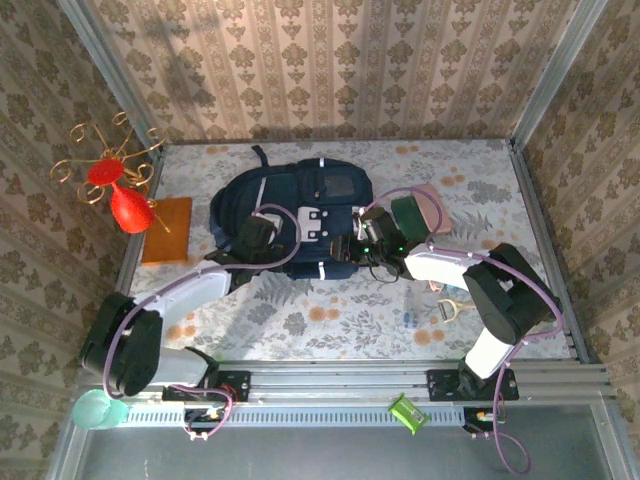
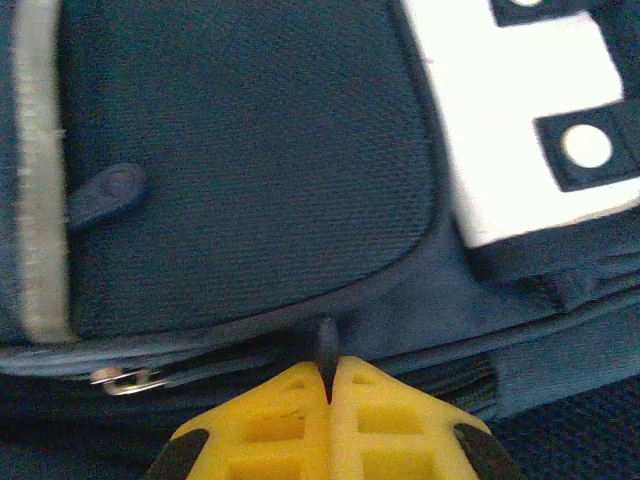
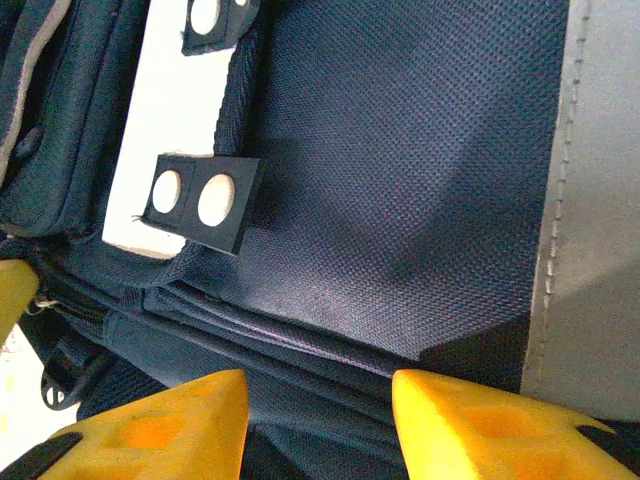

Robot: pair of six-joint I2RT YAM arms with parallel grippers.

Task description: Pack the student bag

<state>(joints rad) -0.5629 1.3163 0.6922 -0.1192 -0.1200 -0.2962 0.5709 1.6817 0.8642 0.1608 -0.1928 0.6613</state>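
At the left an orange slab (image 1: 167,230) lies on the table (image 1: 300,320), unpacked. The left gripper (image 2: 328,385) has its jaws together on a zip tab (image 2: 326,340) at the near edge of the student bag (image 1: 330,185), which sits mid-table toward the far side. The right gripper (image 3: 320,400) hovers over the bag, jaws apart. At the right small things (image 1: 450,308) lie out, so packing looks barely begun.
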